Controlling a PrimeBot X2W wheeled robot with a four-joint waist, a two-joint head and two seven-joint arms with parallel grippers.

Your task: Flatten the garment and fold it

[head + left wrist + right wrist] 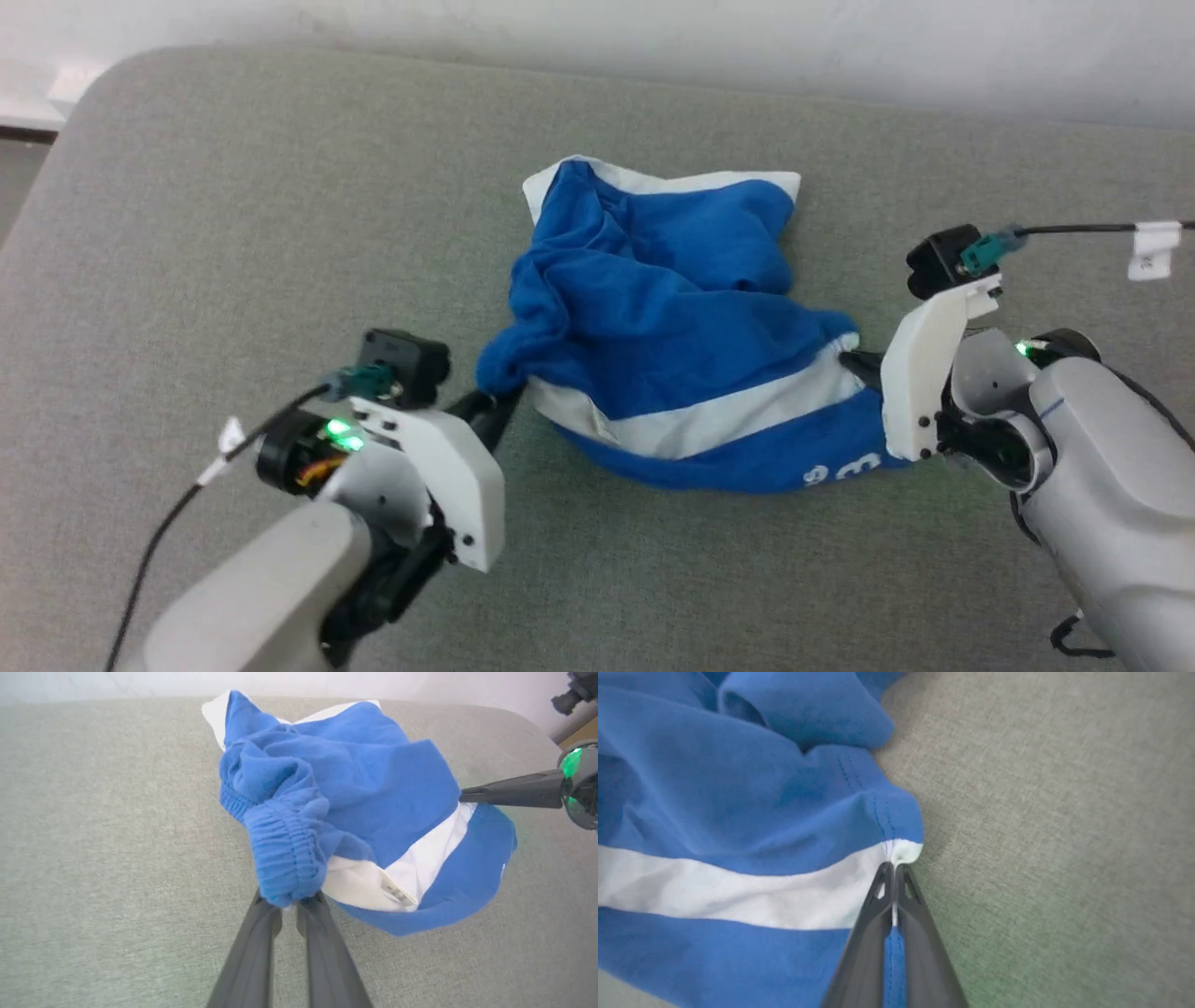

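**Both tools pinched on the shorts; spread comes next**

You are in the flattening step, at the grasp; no fold is begun. The garment (653,308) lies as a crumpled blue heap in the middle of the grey fabric surface (233,233), layers turned over one another, one white-trimmed edge at the far side.

Your left tool (289,905) is closed on a bunched end of the elastic waistband (285,858), at the heap's near left corner; the gathered cloth swells just above the fingertips, so you probably hold more than one layer. Your right tool (893,868) is clamped thin on the edge of the cloth where the white stripe (738,891) meets it, on the heap's right side; the jaws stand pressed together with only a sliver of cloth between them. The small inner tag (397,893) shows beside the waistband, so part of the inside seems to face up.

As I judge it, the next move calls for raising both tools a little and drawing them apart, evenly, until the stripe runs taut between them; then lay the cloth down flat. Pull gently on the right; that pinch is shallow and could slip off the edge; watch that the left bunch does not drag hidden layers with it.
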